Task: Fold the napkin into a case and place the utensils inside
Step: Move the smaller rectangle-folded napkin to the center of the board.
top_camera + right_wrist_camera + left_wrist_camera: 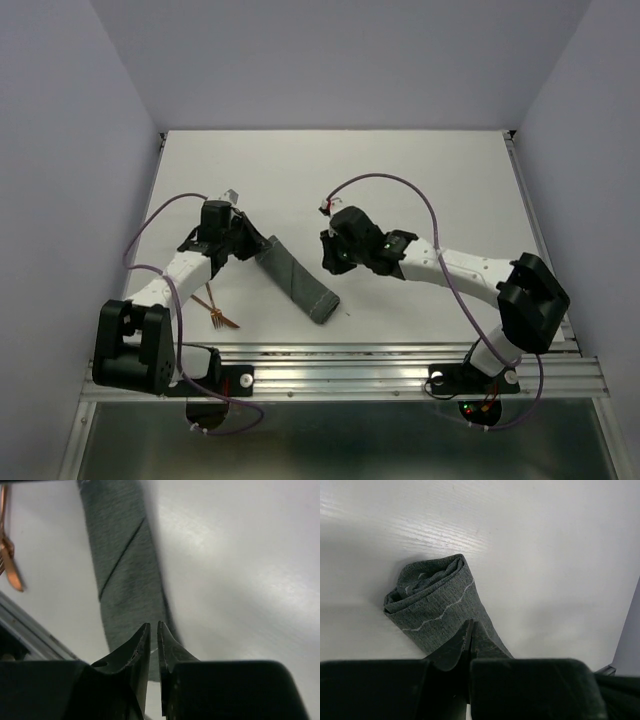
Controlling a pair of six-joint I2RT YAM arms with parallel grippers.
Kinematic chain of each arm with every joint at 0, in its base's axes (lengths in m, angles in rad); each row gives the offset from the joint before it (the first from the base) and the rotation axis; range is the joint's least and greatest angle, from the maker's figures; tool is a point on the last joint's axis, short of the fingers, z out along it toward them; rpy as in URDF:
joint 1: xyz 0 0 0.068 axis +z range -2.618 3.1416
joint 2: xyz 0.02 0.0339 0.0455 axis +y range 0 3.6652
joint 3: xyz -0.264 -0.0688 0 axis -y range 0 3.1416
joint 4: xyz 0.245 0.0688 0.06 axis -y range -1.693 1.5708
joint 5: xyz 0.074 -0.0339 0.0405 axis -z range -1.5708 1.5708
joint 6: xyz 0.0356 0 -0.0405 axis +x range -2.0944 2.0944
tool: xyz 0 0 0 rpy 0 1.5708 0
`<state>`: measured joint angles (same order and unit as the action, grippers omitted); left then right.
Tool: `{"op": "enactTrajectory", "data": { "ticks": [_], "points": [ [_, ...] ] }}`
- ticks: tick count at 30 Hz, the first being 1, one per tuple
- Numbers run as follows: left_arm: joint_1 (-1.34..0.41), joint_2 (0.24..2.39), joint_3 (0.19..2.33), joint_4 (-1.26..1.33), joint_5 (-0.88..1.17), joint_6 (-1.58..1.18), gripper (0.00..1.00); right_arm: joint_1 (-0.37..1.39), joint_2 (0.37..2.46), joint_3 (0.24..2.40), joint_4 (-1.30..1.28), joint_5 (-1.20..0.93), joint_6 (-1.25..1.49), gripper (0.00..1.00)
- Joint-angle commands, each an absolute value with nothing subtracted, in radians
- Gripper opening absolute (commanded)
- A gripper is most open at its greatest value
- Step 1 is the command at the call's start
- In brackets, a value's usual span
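Note:
The napkin lies folded as a narrow grey-green case, running diagonally from upper left to lower right. My left gripper sits at its upper end. In the left wrist view its fingertips are pressed together over the cloth, holding nothing, and the far end shows rolled folds. To the right of the case, my right gripper hovers. Its jaws stand a narrow slit apart with nothing between them, well above the table. The copper utensils lie on the table beside the left arm, also visible at the edge.
The white table has walls on three sides. A metal rail runs along the near edge just below the case's lower end. Purple cables loop over both arms.

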<state>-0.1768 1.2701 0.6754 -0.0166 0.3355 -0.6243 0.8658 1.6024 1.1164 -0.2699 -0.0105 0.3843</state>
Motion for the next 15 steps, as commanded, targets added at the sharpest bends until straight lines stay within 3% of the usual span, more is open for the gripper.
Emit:
{"op": "enactTrajectory", "data": {
  "ticks": [1,15],
  "points": [
    [-0.186,1.333,0.68,0.074,0.305,-0.652,0.0,0.985,1.58,1.074,-0.33,0.089,0.481,0.16],
    [-0.187,1.571,0.726,0.146,0.291,-0.666,0.0,1.015,1.735,0.976,-0.285,0.231,0.594,0.13]
  ]
}}
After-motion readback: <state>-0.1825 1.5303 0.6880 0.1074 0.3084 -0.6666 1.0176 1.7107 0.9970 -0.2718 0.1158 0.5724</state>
